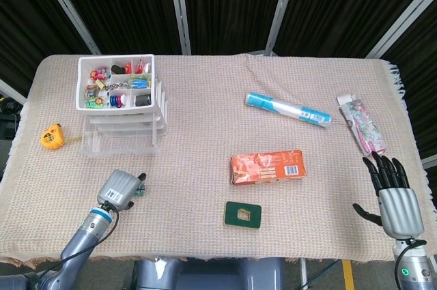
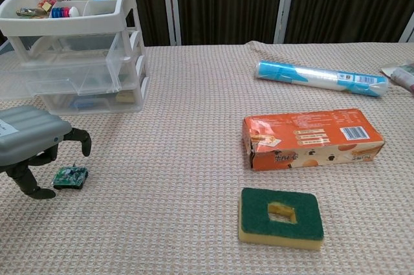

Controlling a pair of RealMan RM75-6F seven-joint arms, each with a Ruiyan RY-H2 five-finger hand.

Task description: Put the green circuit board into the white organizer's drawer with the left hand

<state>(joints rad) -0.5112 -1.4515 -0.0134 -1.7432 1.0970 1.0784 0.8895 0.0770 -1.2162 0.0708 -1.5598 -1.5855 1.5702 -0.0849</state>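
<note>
The small green circuit board lies flat on the woven cloth, front left. My left hand hovers right over it, fingers curved down behind the board and the thumb low at its left; nothing is gripped. In the head view the left hand hides most of the circuit board. The white organizer stands at the back left with a parts tray on top and clear drawers below, one pulled out toward me. My right hand hovers at the front right with its fingers spread and nothing in it.
A yellow tape measure lies left of the organizer. An orange box and a green sponge sit mid-table. A blue-and-white roll and a floral packet lie at the back right.
</note>
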